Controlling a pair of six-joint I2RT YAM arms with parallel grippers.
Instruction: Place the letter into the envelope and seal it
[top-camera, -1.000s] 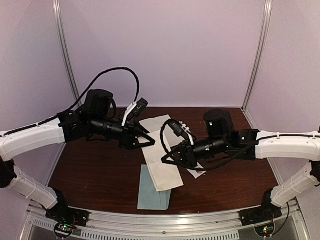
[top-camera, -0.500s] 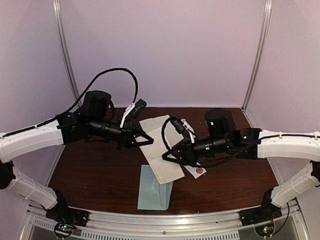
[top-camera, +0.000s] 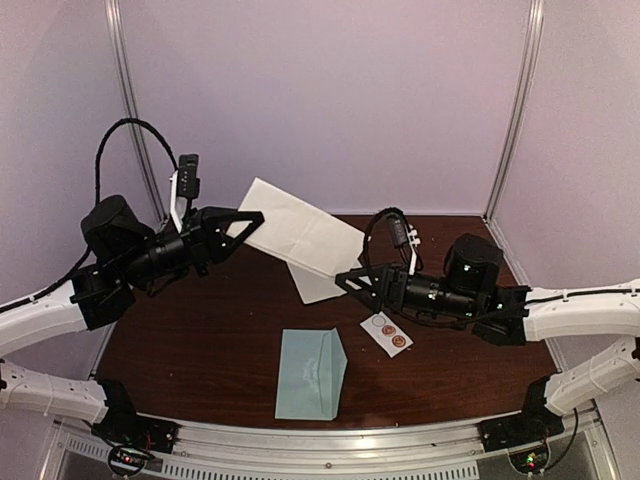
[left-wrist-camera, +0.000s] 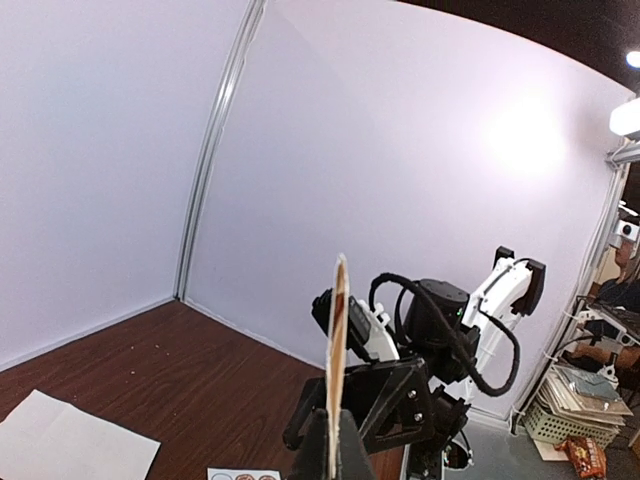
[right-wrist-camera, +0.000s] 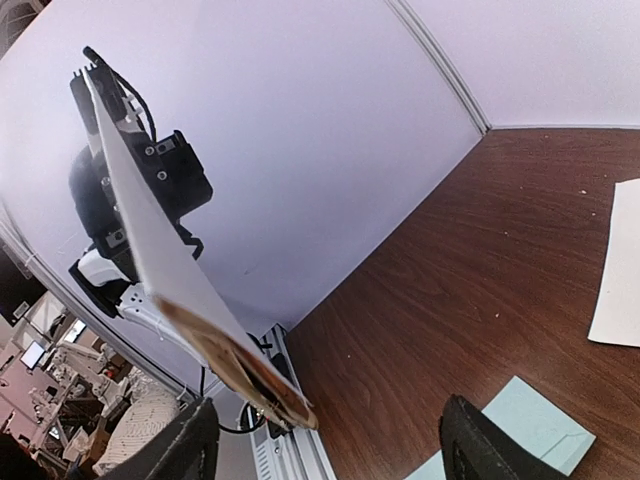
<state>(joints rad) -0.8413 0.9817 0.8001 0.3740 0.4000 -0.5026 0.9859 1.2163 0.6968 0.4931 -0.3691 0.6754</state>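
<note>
- Where the pale walls (top-camera: 330, 100) meet its far edge, the dark brown table (top-camera: 200, 350) begins, and it spreads forward to a metal rail (top-camera: 330, 445) at the near side.
- On the left, the left arm (top-camera: 40, 315) reaches up and inward, with its wrist raised well above the tabletop.
- On the right, the right arm (top-camera: 580, 310) stretches low across its half of the table, with its wrist pointing toward the middle.
- Over the far middle of the table, the letter (top-camera: 300, 225), a white sheet, hangs tilted in the air. One corner is held at the left and the rest is free. The left wrist view shows it edge-on, rising straight from the bottom of the frame.
- Below it, the loose sheet (top-camera: 325, 288), also white, lies flat on the table. From above it is partly covered by the letter.
- Near the front edge, between the two arm bases, the envelope (top-camera: 310, 375) lies flat. It is pale teal and well apart from the letter and from both grippers.
- At the letter's left corner, the left gripper (top-camera: 250, 215) has its jaws pressed together, pinching the paper.
- Just right of the loose sheet, the right gripper (top-camera: 345, 280) hovers with its jaws spread wide, gripping nothing.
- Under the right wrist, the strip of stickers (top-camera: 386, 333), small and white, lies near the envelope's far right corner.
</note>
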